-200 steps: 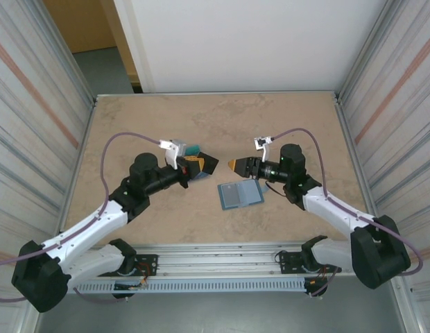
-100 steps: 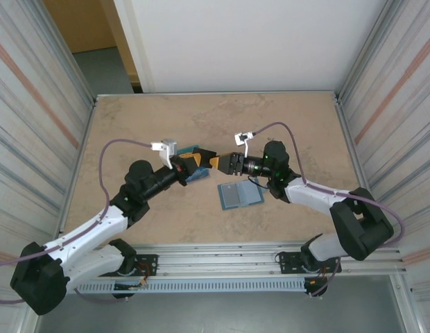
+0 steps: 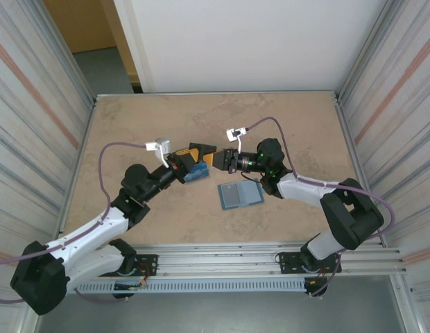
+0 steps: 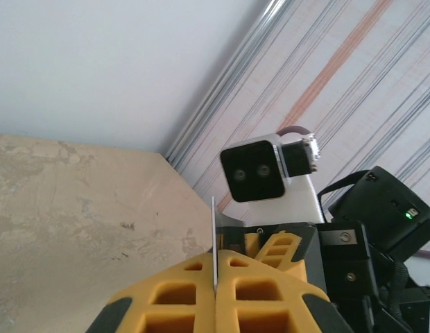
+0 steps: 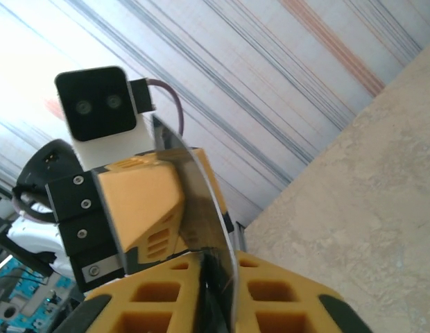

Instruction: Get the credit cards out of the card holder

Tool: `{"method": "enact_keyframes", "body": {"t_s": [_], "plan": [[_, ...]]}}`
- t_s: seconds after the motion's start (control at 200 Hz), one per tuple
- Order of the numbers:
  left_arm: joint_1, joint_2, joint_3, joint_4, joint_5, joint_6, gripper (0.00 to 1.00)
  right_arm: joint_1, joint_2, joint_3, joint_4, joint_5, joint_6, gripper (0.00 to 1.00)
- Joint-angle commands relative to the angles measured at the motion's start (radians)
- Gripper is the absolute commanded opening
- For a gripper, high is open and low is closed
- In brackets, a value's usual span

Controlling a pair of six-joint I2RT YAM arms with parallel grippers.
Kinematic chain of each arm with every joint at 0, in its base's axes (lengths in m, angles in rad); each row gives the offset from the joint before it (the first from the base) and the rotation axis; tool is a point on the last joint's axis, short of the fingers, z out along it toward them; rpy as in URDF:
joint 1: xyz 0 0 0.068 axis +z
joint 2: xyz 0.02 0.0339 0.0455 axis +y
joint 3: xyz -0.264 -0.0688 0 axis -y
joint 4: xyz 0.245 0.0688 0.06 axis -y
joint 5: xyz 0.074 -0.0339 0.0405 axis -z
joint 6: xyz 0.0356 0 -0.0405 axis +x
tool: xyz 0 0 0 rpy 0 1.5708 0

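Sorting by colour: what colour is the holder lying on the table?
Steel-blue; the card holder shows best in the top view.

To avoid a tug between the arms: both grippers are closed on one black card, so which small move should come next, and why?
Probably the left gripper should open slightly, letting the black card go while the right gripper keeps hold of it. The two grippers are both shut on that card; the left gripper holds only that card, and the blue thing lies on the table beneath it.

Overhead camera looks down on the table (image 3: 132, 125); wrist cameras (image 4: 260, 170) face each other.
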Motion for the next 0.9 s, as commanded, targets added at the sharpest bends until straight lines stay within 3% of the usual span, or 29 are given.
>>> {"method": "enact_keyframes", "body": {"t_s": [0.0, 0.12, 0.311, 0.541, 0.892], "plan": [[0.008, -0.005, 0.001, 0.025, -0.007, -0.013, 0.01, 0.002, -0.021, 0.025, 0.023, -0.018, -0.015, 0.07], [0.031, -0.019, 0.026, -0.048, 0.042, 0.022, 0.23, -0.002, -0.058, 0.028, -0.09, -0.018, -0.081, 0.02], [0.077, -0.068, 0.164, -0.352, 0.141, 0.202, 0.58, -0.003, -0.131, 0.056, -0.395, -0.003, -0.245, 0.0], [0.078, -0.023, 0.438, -0.798, 0.285, 0.535, 0.64, -0.001, -0.195, 0.099, -0.67, -0.022, -0.413, 0.0], [0.077, 0.246, 0.773, -1.237, 0.483, 0.773, 0.62, 0.013, -0.256, 0.14, -0.842, -0.057, -0.549, 0.0]]}}
